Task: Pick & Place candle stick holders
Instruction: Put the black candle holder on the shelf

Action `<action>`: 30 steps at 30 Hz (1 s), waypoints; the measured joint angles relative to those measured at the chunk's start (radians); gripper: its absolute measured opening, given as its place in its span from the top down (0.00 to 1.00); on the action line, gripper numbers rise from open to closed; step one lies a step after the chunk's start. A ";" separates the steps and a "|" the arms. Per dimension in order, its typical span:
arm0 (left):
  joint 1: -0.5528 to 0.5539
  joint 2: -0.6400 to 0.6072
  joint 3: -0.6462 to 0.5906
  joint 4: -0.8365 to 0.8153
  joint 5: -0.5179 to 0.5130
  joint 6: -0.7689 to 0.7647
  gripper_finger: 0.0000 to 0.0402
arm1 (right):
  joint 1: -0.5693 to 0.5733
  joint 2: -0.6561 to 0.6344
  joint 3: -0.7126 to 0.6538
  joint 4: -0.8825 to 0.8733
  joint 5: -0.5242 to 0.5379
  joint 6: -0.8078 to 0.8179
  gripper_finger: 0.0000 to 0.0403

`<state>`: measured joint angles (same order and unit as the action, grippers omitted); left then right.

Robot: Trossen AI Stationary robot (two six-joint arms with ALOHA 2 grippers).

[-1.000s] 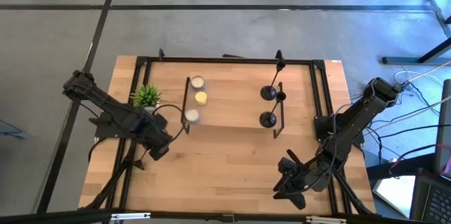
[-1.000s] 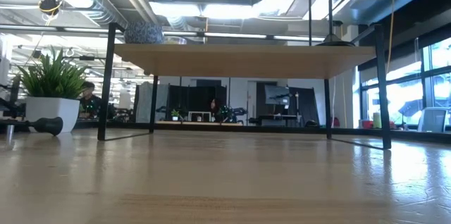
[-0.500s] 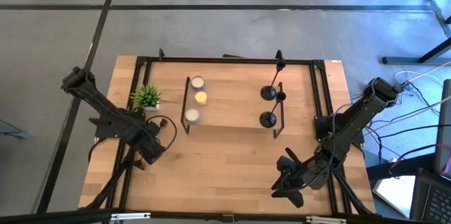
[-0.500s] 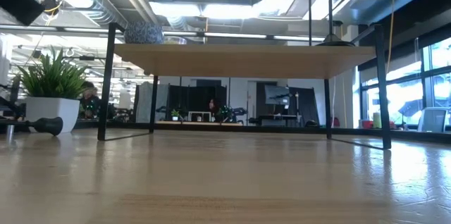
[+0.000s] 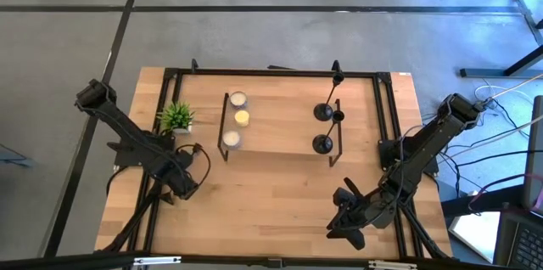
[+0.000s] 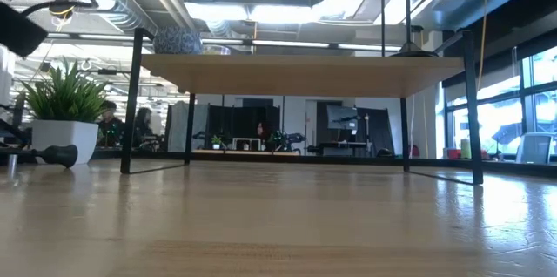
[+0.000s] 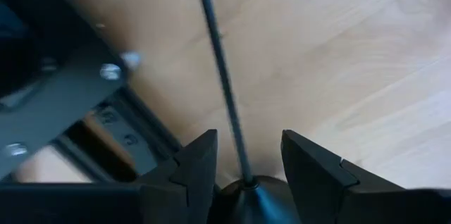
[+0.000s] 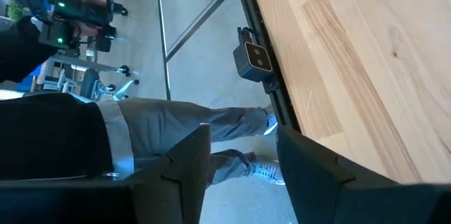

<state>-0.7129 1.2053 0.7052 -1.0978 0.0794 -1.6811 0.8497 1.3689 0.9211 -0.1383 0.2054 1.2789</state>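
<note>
Left gripper jaws spread, a candle stick holder lying on the counter, stem running out between them, its dark end sitting in the gap, no pinch visible. Right gripper parked near counter edge, jaws spread, empty. Other candle stick holders on the shelf.
</note>
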 joint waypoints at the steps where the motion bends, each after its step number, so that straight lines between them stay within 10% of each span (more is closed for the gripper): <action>1: -0.009 0.000 -0.015 0.025 0.001 -0.016 0.61 | 0.000 0.000 0.000 0.000 0.000 0.000 0.58; 30: -0.063 0.004 -0.111 0.103 -0.172 -0.157 0.61 | 0.000 0.000 0.000 0.008 0.001 0.016 0.58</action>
<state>-0.7763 1.2089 0.5938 -0.9943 -0.0929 -1.8381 0.8496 1.3689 0.9211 -0.1303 0.2060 1.2945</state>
